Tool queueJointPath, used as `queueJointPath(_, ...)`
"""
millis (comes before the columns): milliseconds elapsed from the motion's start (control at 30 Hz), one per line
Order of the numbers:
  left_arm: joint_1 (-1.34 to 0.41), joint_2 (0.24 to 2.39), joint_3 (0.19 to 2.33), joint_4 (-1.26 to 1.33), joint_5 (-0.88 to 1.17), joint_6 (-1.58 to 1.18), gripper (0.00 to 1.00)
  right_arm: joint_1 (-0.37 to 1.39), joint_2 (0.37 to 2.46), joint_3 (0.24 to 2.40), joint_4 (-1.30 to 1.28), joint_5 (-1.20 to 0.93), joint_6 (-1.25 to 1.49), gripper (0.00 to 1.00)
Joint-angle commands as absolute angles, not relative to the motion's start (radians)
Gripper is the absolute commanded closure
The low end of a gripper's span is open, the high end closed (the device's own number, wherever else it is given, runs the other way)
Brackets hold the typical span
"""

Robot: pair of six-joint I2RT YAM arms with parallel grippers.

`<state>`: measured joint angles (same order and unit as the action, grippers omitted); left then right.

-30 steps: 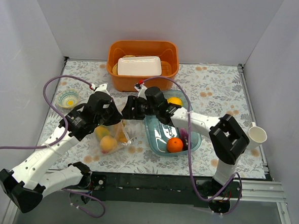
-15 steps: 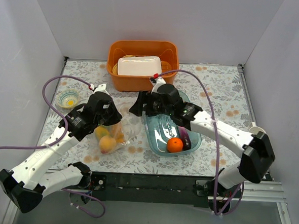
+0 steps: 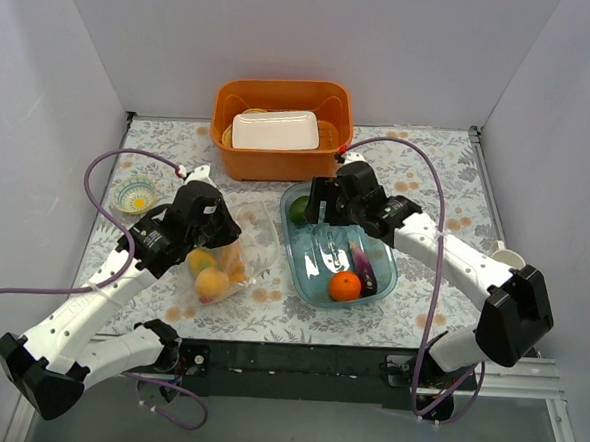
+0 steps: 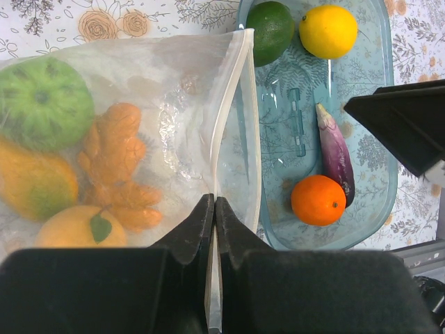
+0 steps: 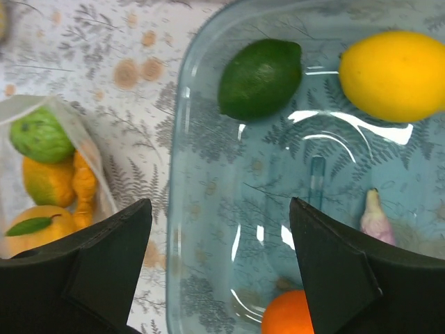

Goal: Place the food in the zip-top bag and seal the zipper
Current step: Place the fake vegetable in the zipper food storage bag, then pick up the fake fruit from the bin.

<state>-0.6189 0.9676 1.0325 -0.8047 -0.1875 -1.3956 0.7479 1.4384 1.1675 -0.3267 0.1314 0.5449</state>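
Observation:
The clear zip-top bag [image 3: 241, 258] lies left of the blue tray [image 3: 383, 283] and holds a green fruit [image 4: 42, 101], a yellow-green mango [image 4: 35, 184], an orange knobbly piece [image 4: 115, 156] and an orange citrus with a leaf [image 4: 80, 233]. My left gripper [image 4: 214, 203] is shut on the zipper [image 4: 229, 104] at the bag's mouth. My right gripper [image 5: 221, 209] is open and empty above the tray's far left part [image 3: 314, 207]. In the tray lie a green lime [image 5: 261, 76], a yellow lemon [image 5: 393, 75], a purple eggplant [image 4: 335, 149] and an orange [image 4: 318, 200].
An orange bin [image 3: 225, 112] with a white tray [image 3: 275, 130] in it stands at the back. A small patterned bowl [image 3: 134, 195] sits at the far left. A white cup [image 3: 508, 264] stands at the right, near the right arm's elbow.
My right gripper has pulled away from the bag's mouth, to the right and back over the tray. The lime now shows in the tray. The left gripper has kept its hold.

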Motion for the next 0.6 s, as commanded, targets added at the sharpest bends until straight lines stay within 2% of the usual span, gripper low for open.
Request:
queueJointPath(0, -0.615, 0.953, 1.048, -0.812, -0.203, -1.404, 1.0, 0.704, 1.508, 1.201, -0.351, 0.117, 0.512, 0.12)
queueJointPath(200, -0.615, 0.965, 1.055, -0.818, -0.201, -1.399, 1.0, 0.65, 1.718, 1.353, -0.385, 0.022, 0.522, 0.11)
queueJointPath(433, -0.615, 0.927, 1.039, -0.836, -0.245, -1.428, 1.0, 0.649, 1.723, 1.269, -0.206, -0.055, 0.577, 0.11)
queueJointPath(567, -0.615, 0.913, 0.999, -0.822, -0.239, -1.44, 1.0, 0.649, 1.776, 1.339, -0.271, -0.041, 0.561, 0.11)
